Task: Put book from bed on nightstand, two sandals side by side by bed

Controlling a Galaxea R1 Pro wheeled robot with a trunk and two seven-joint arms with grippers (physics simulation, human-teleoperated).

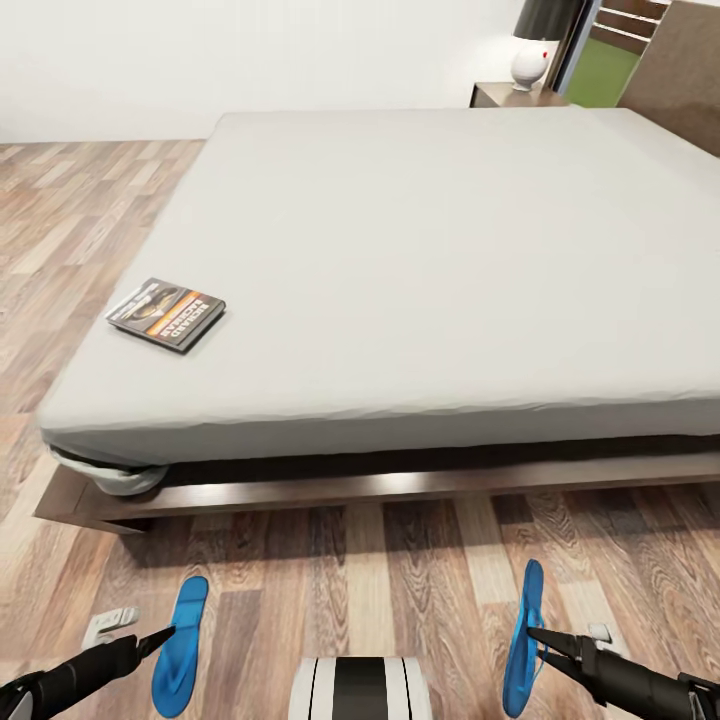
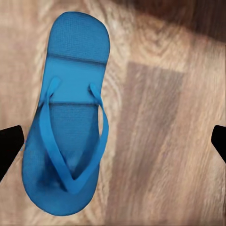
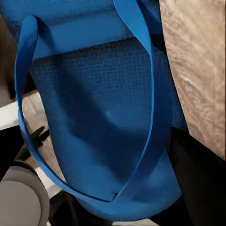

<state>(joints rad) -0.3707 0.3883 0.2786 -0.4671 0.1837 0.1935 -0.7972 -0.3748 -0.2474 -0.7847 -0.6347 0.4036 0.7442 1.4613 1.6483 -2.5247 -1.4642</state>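
The book (image 1: 165, 313) lies flat on the grey mattress of the bed (image 1: 420, 250), near its front left corner. One blue sandal (image 1: 180, 640) (image 2: 66, 122) lies flat on the wood floor, strap side up. My left gripper (image 1: 160, 637) hovers over it, open, its fingertips (image 2: 9, 146) spread wide with the sandal toward one side of the gap. The other sandal (image 1: 523, 640) (image 3: 99, 108) is turned on edge in front of the bed, and my right gripper (image 1: 540, 640) is shut on it. A nightstand (image 1: 510, 97) stands at the far side of the bed.
The dark wood bed frame (image 1: 300, 495) sticks out low past the mattress. A white lamp (image 1: 530, 62) stands on the nightstand. The robot's base (image 1: 360, 688) shows between the sandals. Wood floor runs along the bed's left side.
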